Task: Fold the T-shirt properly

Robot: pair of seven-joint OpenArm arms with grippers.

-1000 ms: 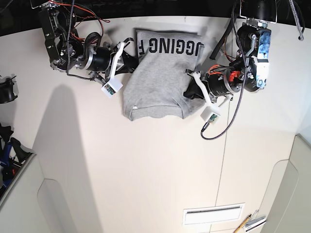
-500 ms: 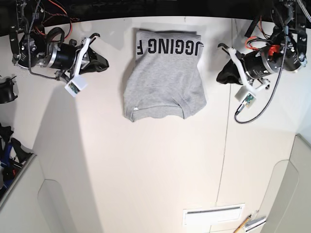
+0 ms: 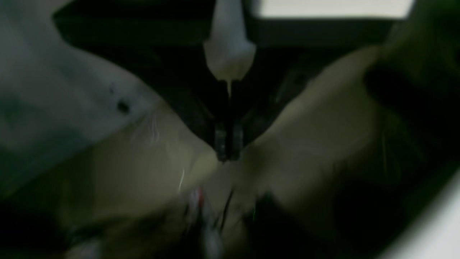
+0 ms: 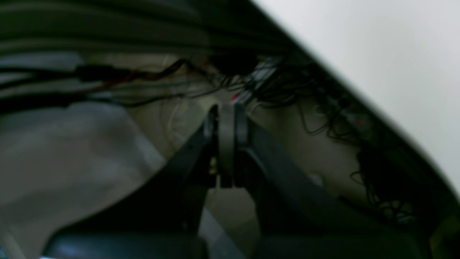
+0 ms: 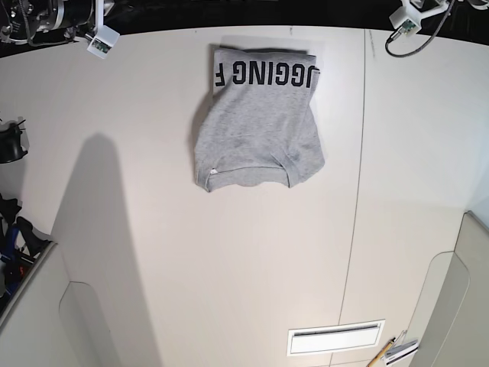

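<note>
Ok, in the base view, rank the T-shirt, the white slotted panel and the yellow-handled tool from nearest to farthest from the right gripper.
The right gripper is on the arm at that view's top left corner.
1. T-shirt, top centre.
2. white slotted panel, bottom, right of centre.
3. yellow-handled tool, bottom right, just beyond the panel.

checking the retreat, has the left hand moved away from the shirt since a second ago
Yes. In the base view it was against the shirt's right edge; now it has pulled up past the table's far edge, with only its wrist camera showing at the top right.
</note>
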